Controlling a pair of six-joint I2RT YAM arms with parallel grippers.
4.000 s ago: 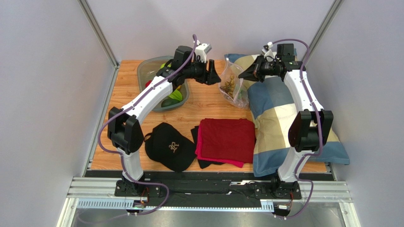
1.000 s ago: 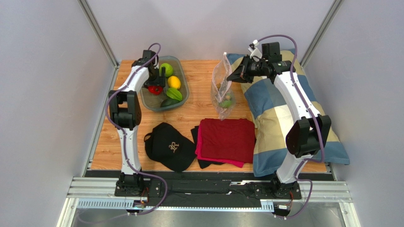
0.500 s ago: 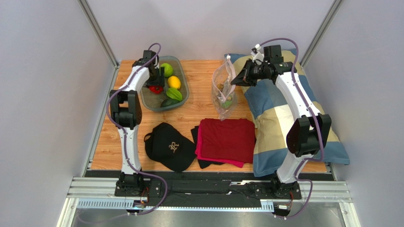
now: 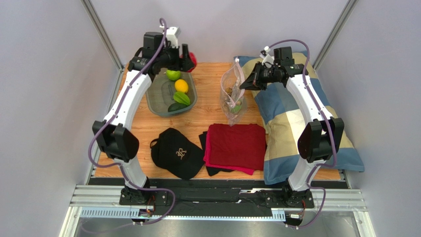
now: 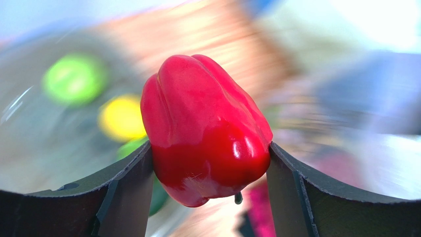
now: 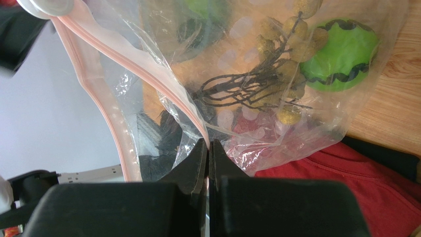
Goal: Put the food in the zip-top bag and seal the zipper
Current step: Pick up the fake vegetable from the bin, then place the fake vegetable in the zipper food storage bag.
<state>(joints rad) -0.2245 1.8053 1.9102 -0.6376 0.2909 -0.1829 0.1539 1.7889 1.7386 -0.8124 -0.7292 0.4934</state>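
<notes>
Because the left fingers point(image 5: 123, 197) pinch the glossy pepper point(image 5: 205, 123) only at one end, most of it past the tips, it may slip out. Right fingers point(image 6: 195, 165), pressed together on one lip of the bag point(image 6: 247, 59) hanging beyond them, leave the mouth free to sag shut.

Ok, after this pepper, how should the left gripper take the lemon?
Probably from straight above, pinching across the lemon's middle, left to right. It lies in the tray, whose wall blocks side approaches, with the green apple just beyond and the star fruit just nearer.
</notes>
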